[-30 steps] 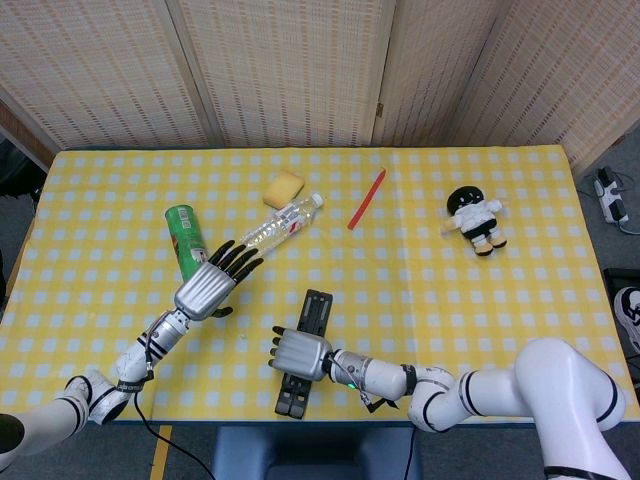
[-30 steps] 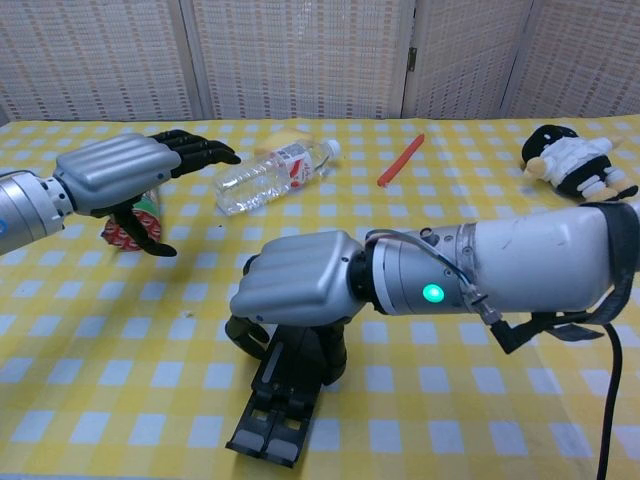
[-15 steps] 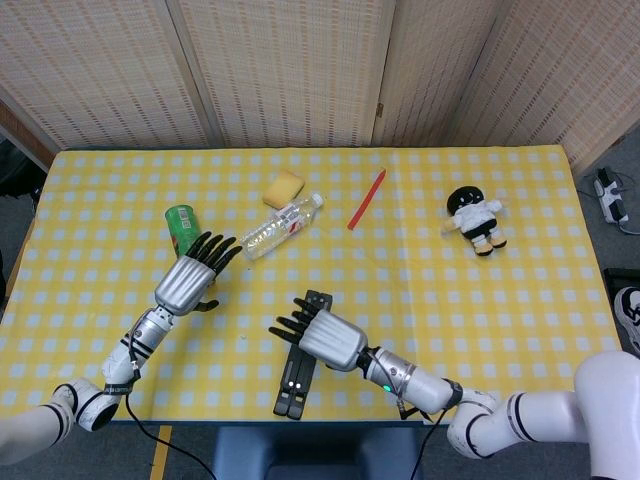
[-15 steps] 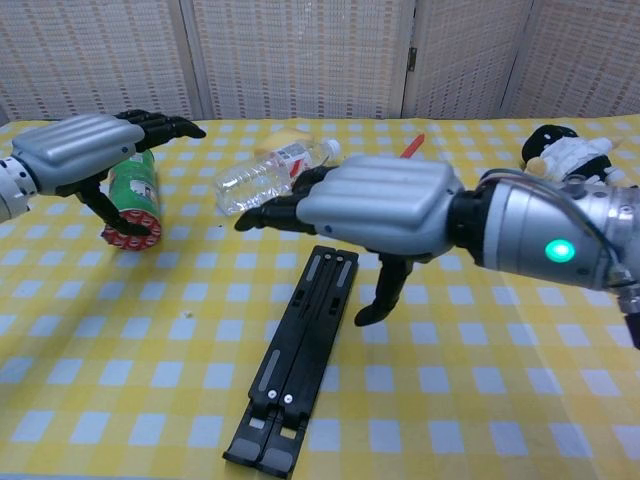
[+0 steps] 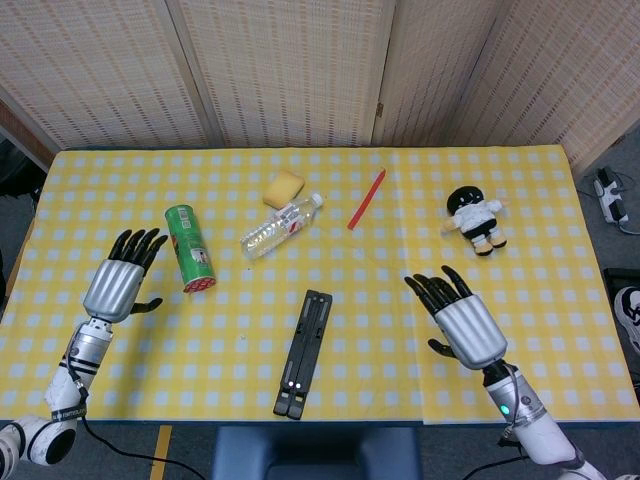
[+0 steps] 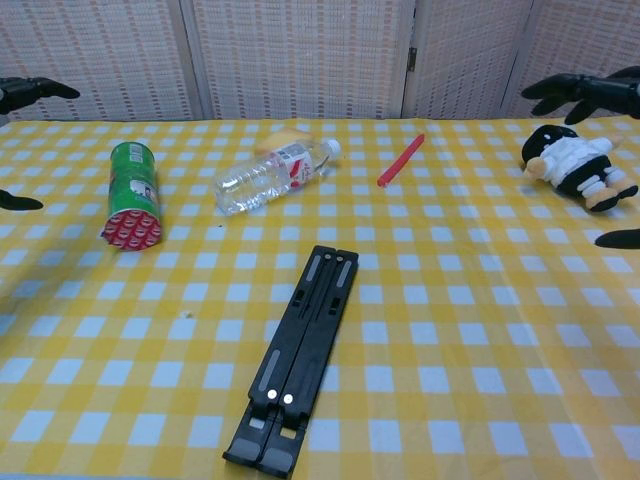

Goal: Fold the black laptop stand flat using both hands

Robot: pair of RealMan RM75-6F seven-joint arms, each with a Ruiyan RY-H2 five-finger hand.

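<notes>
Pulled back off the laptop stand [image 5: 304,353] now, left hand [image 5: 119,285] and right hand [image 5: 462,323] both spread, empty. Looks flat already; just leave alone.

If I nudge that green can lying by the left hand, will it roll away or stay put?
The green can lies on its side, so a sideways push would probably roll it. It looks rigid and likely light. The left hand is open beside it, not touching.

The black laptop stand [image 5: 303,353] lies folded flat on the yellow checked surface [image 5: 380,270], between the left hand [image 5: 122,283] and right hand [image 5: 458,320], both held apart from it with fingers spread, holding nothing.
</notes>
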